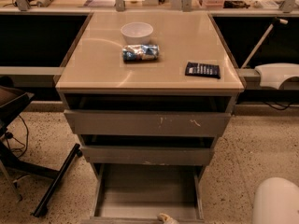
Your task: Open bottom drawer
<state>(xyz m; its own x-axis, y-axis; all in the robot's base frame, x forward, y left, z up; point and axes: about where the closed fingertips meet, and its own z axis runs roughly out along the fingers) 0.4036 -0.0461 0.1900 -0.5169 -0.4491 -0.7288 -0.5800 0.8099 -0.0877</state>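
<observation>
The bottom drawer (pixel 148 192) sits pulled far out at the foot of the cabinet (pixel 93 73), the gripper (pixel 166 218) just showing at its front edge, its grasp impossible to tell; the opening looks all but done, likely calling next for release and retreat.

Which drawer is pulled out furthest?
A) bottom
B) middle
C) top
A: the bottom drawer shows its whole tray, while the top drawer and middle drawer stick out only slightly. The gripper sits at the bottom drawer's front edge.
</observation>
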